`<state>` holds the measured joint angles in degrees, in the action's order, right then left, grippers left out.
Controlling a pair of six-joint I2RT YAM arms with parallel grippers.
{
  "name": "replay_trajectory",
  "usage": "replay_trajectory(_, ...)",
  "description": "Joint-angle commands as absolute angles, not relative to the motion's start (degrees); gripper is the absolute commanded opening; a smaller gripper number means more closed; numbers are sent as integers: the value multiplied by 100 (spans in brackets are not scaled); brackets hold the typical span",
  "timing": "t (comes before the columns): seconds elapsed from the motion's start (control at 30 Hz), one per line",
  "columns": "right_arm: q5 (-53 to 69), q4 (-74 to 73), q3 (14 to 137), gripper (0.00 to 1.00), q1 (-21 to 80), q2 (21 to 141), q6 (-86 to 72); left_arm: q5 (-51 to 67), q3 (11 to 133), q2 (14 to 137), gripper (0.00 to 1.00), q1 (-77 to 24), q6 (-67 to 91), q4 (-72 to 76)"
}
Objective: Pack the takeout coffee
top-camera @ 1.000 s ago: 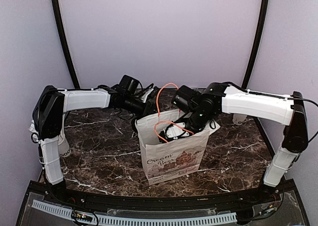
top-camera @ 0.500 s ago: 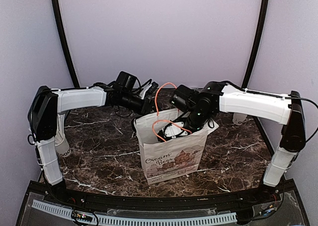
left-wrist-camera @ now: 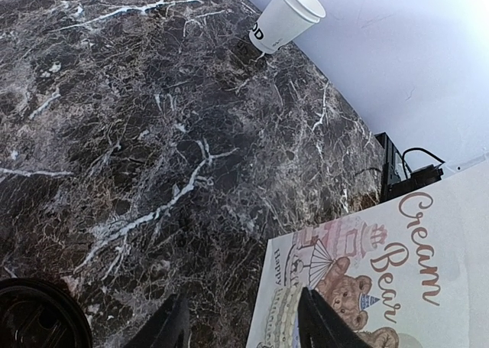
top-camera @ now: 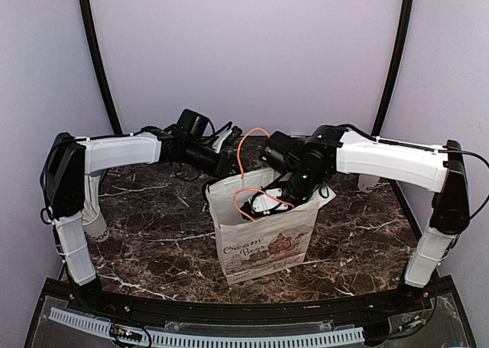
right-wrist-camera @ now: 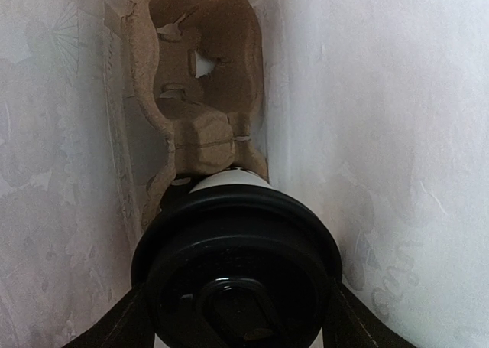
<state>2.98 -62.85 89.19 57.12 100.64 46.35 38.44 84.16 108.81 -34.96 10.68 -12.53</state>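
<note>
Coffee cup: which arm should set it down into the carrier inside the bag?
Right. The right gripper grips the coffee cup inside the bag, over the cardboard carrier. The left gripper is open, outside the bag.

The table [left-wrist-camera: 153, 134] is polished dark marble. The bag [top-camera: 263, 241] is matt white paper, its carrier [right-wrist-camera: 195, 111] rough brown pulp. The takeout coffee [right-wrist-camera: 237, 264] lid is smooth black plastic.

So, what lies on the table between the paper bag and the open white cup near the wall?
Nothing: in the left wrist view, only bare marble table stretches between the paper bag and the open cup.
</note>
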Motion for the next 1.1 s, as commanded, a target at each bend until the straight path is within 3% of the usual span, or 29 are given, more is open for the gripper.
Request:
replay_trajectory(0.0,523,-6489,8575,66,5759,10425,4573,3834,8341,10525,51,-3460,950,-1350)
replay_trajectory(0.47,449,-6828,9255,70,5752,10426,4597,3750,8333,10444,51,-3433,803,-1568)
replay_trajectory(0.73,422,-7011,9742,84,5856,10151,4548,3735,8320,10480,51,-3410,774,-1567)
replay_trajectory(1.0,309,-7318,10083,91,6007,10126,4477,3787,8204,10485,51,-3410,793,-1500)
replay_trajectory(1.07,299,-7319,10081,98,6018,10096,4457,3801,8201,10492,51,-3410,787,-1502)
